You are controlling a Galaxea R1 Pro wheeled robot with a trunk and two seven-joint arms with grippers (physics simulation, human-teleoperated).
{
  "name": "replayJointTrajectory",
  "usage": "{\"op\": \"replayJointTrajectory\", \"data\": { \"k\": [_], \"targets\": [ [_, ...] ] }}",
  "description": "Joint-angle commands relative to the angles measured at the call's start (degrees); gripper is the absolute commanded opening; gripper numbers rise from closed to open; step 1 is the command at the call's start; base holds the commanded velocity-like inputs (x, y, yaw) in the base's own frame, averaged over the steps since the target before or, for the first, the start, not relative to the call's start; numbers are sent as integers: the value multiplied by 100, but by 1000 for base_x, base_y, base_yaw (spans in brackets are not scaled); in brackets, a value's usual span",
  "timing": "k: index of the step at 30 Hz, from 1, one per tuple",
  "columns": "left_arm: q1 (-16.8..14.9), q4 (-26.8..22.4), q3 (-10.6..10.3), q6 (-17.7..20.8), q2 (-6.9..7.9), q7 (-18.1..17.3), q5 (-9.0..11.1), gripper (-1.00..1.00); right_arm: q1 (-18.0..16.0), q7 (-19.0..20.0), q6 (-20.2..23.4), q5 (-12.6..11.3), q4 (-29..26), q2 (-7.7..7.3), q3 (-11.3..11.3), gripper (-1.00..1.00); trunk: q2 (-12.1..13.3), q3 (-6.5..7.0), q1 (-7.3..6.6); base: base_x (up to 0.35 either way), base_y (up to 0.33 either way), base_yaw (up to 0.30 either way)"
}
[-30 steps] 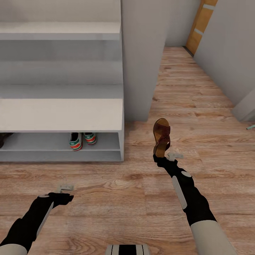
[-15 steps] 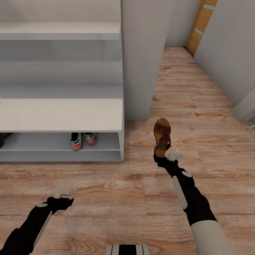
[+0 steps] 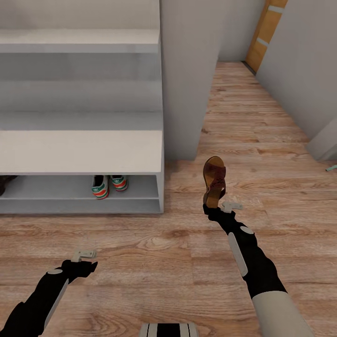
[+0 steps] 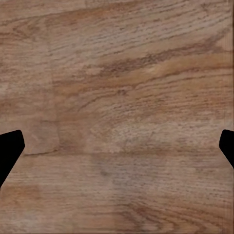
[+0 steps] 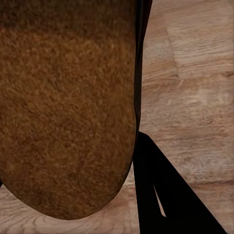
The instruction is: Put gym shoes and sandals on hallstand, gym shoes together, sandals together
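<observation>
Your right gripper point(image 3: 211, 204) is clamped on a sandal point(image 3: 214, 180), held clear of the corridor floor point(image 3: 262, 140) — swing it leftward into the hallstand point(image 3: 79, 154), beside the dark shape at the shelf's far left, likely its mate — past the gym shoes point(image 3: 109, 185). Left gripper point(image 4: 117, 146) is spread wide, carrying nothing.

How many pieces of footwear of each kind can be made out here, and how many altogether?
Gym shoes: 2, side by side on the rack's lower shelf.
Sandals: 1 clearly visible, held in the right hand.
Total: 3. A dark shape at the shelf's left edge is too cut off to identify.
</observation>
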Motion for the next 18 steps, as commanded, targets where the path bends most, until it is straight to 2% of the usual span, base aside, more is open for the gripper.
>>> {"op": "replayJointTrajectory", "data": {
  "k": [1,4,14,18],
  "targets": [
    [2,0,3,-37,-3,0,1,100,0,-5,0,-18,0,0,0,-100,0,0,0,0,0,0],
    [4,0,0,-86,-12,0,23,100,0,0,0,-18,0,0,-5,-100,0,0,0,0,0,0],
    [13,0,-1,-118,-104,0,509,100,0,4,2,-18,0,5,7,-100,0,0,0,0,0,0],
    [13,0,-3,-118,-105,0,528,100,0,4,2,-16,-17,8,7,-100,0,0,0,0,0,0]
  ]
}}
